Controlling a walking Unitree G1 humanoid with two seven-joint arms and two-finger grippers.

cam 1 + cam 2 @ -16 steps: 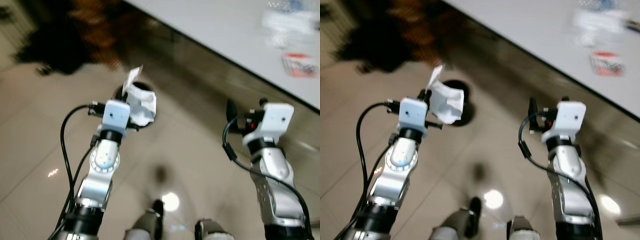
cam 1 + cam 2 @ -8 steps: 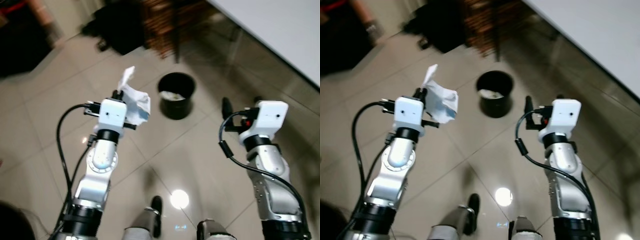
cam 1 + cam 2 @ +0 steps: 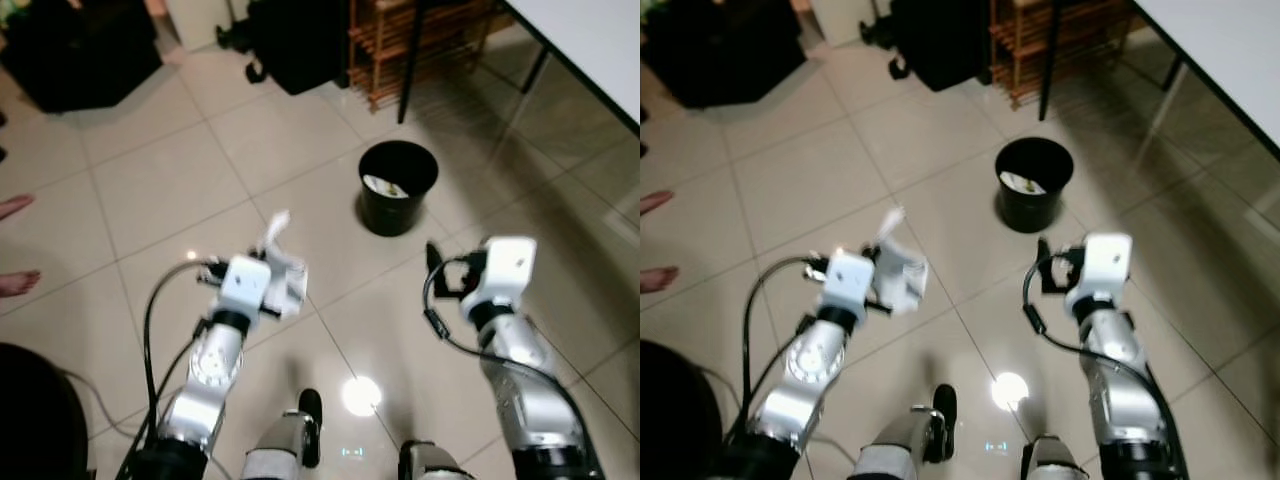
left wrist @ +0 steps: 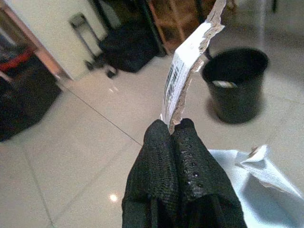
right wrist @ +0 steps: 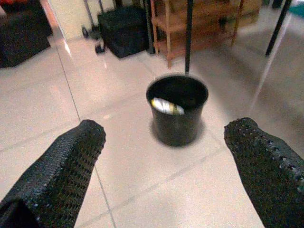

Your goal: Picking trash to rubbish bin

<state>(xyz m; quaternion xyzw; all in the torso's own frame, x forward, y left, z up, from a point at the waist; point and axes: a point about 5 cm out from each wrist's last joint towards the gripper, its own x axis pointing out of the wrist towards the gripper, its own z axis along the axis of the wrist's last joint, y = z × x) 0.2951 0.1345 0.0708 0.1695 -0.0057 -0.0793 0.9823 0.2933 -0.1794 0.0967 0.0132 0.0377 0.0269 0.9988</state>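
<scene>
There, the left gripper (image 4: 176, 127) was pinched tight on a torn white wrapper (image 4: 190, 61) — held up off the tiled floor (image 3: 170, 180), short of the black bin (image 3: 398, 187) ahead — while the right gripper (image 5: 166, 142) gaped empty, and a thin grip on flimsy paper could let it flutter down outside the rim.

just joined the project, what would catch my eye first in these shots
The white crumpled trash pinched in the shut left tool, held above the tiled floor. Next, the black rubbish bin ahead on the floor, already holding some litter, near a wooden rack. The right tool is open, pointed at the bin.
</scene>
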